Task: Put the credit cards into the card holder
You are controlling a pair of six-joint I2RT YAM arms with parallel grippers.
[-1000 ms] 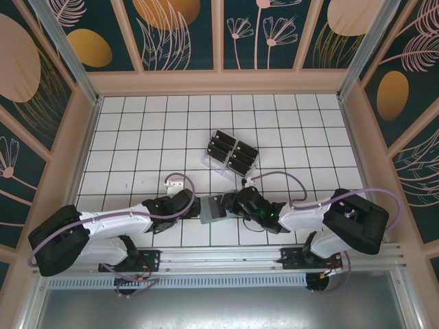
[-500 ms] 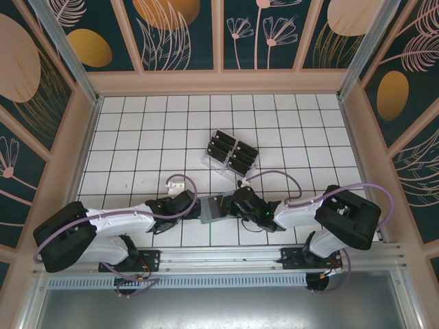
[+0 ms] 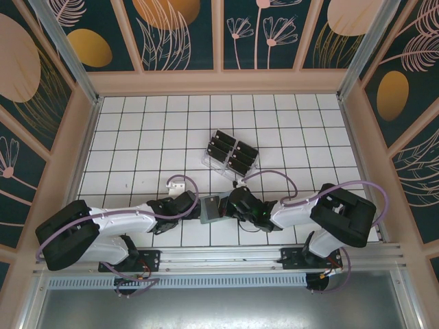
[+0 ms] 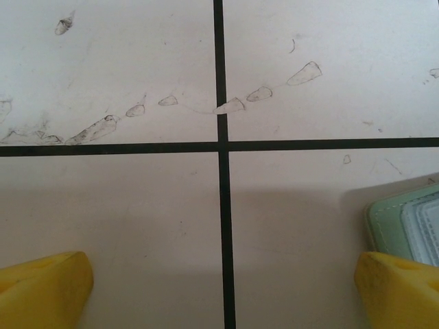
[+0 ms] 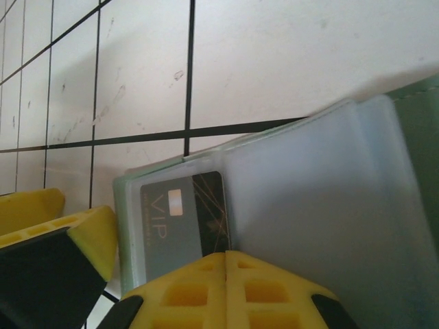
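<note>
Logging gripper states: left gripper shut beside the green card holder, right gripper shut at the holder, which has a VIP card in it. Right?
Not quite: the left gripper is open; the left wrist view shows its yellow fingers spread wide beside the card holder. The right gripper is shut at the holder, VIP card inside.

White counter (image 3: 137, 137) is crossed by a black grid. The card holder (image 5: 418, 103) is coloured sage green, the credit card (image 5: 182, 219) is done in dark grey with gold streaks, and the right tool (image 5: 226, 267) is tipped yellow.
</note>
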